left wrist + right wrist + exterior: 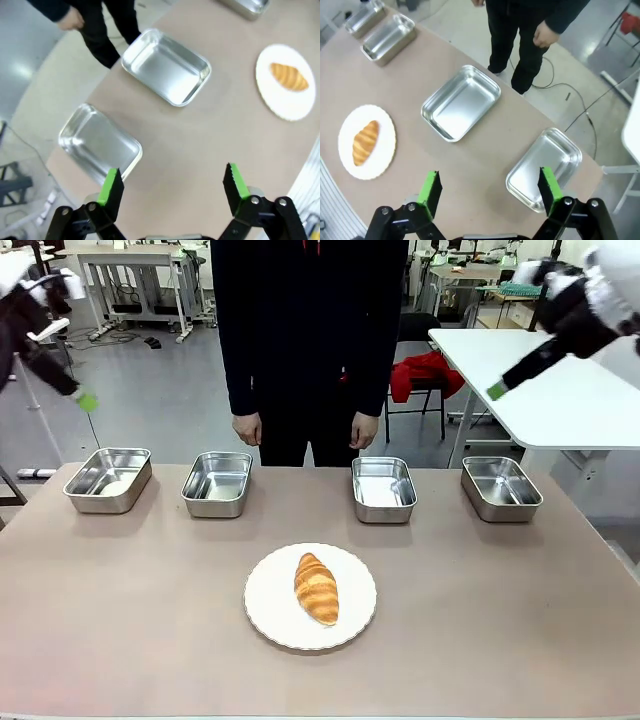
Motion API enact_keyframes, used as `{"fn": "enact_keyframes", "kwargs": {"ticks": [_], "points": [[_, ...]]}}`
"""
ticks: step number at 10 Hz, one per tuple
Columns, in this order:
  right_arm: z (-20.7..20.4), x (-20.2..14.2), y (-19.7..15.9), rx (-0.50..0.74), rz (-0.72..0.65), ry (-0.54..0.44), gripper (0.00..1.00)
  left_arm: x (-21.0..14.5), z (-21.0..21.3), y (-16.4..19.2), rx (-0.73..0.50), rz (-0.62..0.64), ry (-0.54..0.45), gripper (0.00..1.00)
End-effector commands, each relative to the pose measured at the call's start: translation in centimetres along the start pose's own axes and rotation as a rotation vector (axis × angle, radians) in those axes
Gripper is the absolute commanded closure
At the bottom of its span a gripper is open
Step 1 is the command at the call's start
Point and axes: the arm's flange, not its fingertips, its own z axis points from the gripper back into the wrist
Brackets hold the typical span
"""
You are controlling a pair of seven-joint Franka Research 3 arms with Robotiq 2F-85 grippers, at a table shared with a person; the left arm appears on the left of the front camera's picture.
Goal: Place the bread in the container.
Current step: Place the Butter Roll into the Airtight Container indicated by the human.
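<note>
The bread point(316, 588), a golden-brown croissant, lies on a round white plate point(262, 610) at the table's middle front. Several identical shiny steel containers stand in a row behind it, among them one left of centre point(217, 483) and one right of centre point(383, 489); nothing marks out any one of them. My left gripper point(80, 395) hangs high off the table's far left, open and with nothing in it point(172, 182). My right gripper point(500, 388) hangs high at the far right, also open with nothing in it point(490, 187). From the wrists I see the bread point(289, 76) point(365, 142) far below.
A person in dark clothes stands at the far edge, both hands point(247, 427) hanging down behind the middle trays. The outer trays point(108, 480) point(500, 488) sit near the far corners. A white table point(560, 390) stands behind, to the right.
</note>
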Motion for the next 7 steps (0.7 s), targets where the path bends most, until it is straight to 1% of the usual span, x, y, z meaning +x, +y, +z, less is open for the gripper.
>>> {"fn": "enact_keyframes", "kwargs": {"ticks": [1,2,5,6,7], "points": [[0.0,-2.1,-1.4,0.043,0.05,-0.05,0.0,-0.9,-0.5,2.4,0.054,-0.02,-0.093,0.0],[0.0,0.0,0.0,0.0,0.0,0.0,0.0,0.0,0.0,0.0,0.0,0.0,0.0,0.0],[0.0,0.0,0.0,0.0,0.0,0.0,0.0,0.0,0.0,0.0,0.0,0.0,0.0,0.0],[0.0,-0.7,-0.2,0.01,0.024,0.004,0.0,-0.4,-0.3,0.6,0.012,-0.019,0.009,0.0],[1.9,-1.4,-4.0,0.025,0.022,-0.042,0.0,-1.7,1.3,2.9,0.008,0.008,-0.036,0.0]]}}
